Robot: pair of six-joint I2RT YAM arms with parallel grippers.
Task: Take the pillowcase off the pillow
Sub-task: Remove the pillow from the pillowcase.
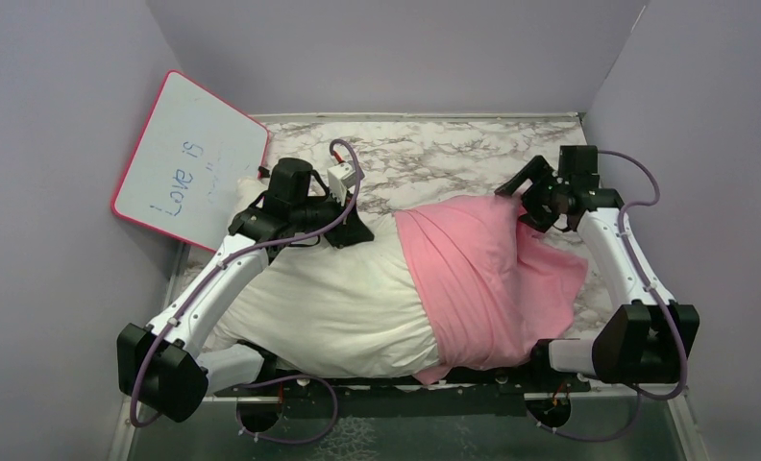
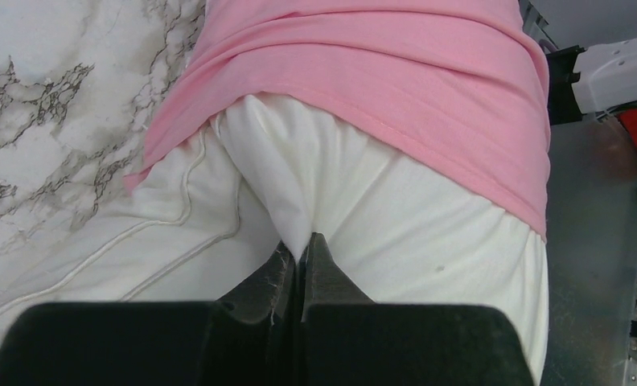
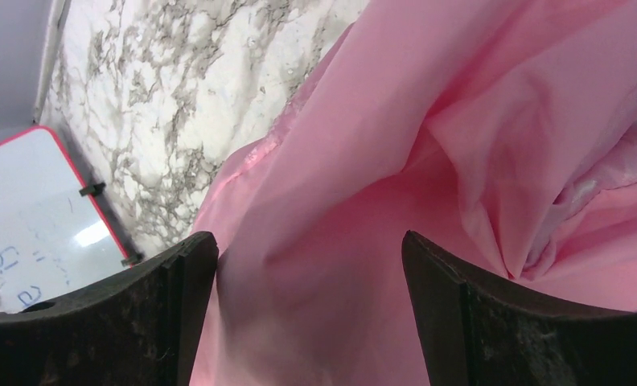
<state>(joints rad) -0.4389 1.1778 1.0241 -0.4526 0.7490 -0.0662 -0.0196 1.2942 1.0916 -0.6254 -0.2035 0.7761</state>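
The white pillow lies across the marble table, its left half bare. The pink pillowcase covers its right half, bunched in folds. My left gripper is shut on a pinch of the pillow's white fabric at its far edge; in the left wrist view the gripper has its jaws closed on a white fold of the pillow, just short of the pillowcase hem. My right gripper is open over the far end of the pillowcase; in the right wrist view the gripper has pink fabric between its spread fingers.
A pink-framed whiteboard with blue writing leans on the left wall at the back. Grey walls close in the table on three sides. Bare marble shows behind the pillow. Arm bases and cables lie along the near edge.
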